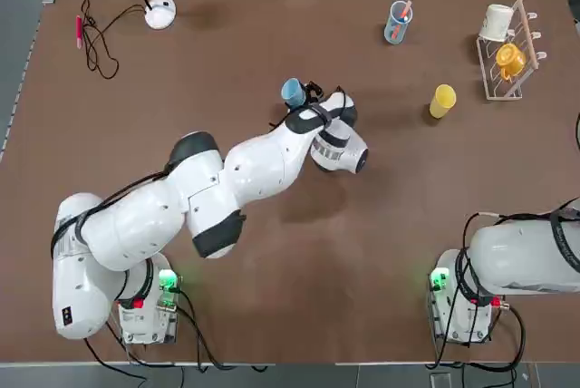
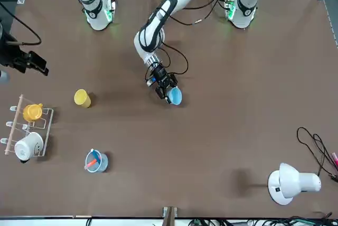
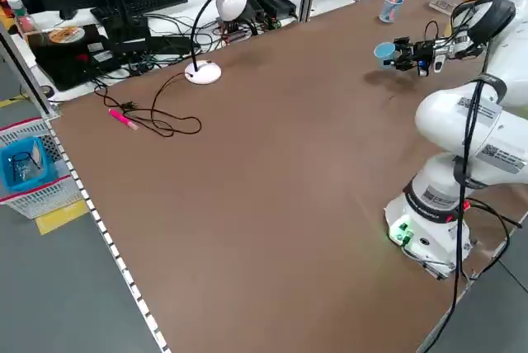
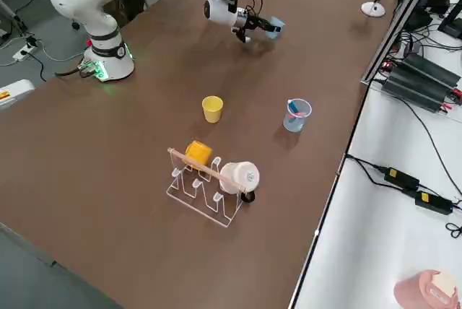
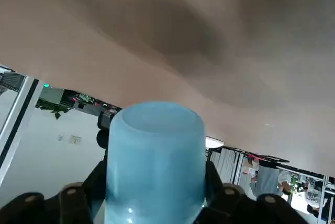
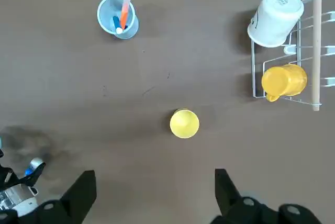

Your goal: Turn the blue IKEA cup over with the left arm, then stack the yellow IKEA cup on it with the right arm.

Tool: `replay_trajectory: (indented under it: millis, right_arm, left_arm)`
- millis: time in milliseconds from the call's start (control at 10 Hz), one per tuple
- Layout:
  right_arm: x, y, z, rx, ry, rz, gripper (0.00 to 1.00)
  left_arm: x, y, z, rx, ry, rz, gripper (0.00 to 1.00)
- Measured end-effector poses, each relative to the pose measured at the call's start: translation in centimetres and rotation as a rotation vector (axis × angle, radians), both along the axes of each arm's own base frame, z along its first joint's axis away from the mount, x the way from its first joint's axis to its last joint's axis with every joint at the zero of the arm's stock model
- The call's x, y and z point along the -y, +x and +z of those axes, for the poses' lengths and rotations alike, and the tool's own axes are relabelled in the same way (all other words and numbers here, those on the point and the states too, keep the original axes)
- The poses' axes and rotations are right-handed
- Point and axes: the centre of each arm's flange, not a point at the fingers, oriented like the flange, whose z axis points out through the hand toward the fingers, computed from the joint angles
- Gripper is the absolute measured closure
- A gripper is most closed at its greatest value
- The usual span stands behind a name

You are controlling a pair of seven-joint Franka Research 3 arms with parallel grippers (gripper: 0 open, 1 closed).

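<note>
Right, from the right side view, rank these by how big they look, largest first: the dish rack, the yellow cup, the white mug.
1. Dish rack
2. White mug
3. Yellow cup

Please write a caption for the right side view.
Yellow cup stands upright beyond rack and left of glass of sticks.
</note>
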Motion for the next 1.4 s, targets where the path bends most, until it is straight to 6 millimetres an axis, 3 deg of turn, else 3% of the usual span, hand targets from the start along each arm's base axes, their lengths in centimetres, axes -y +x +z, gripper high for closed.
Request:
replay_trajectory:
  millis: [1400]
  right_arm:
    - [0.00,-0.03,-0.10,-0.004,0.000,0.000,0.00]
  left_arm:
    - [0.28,-0.03,0.16,0.012,-0.018,0.002,0.12]
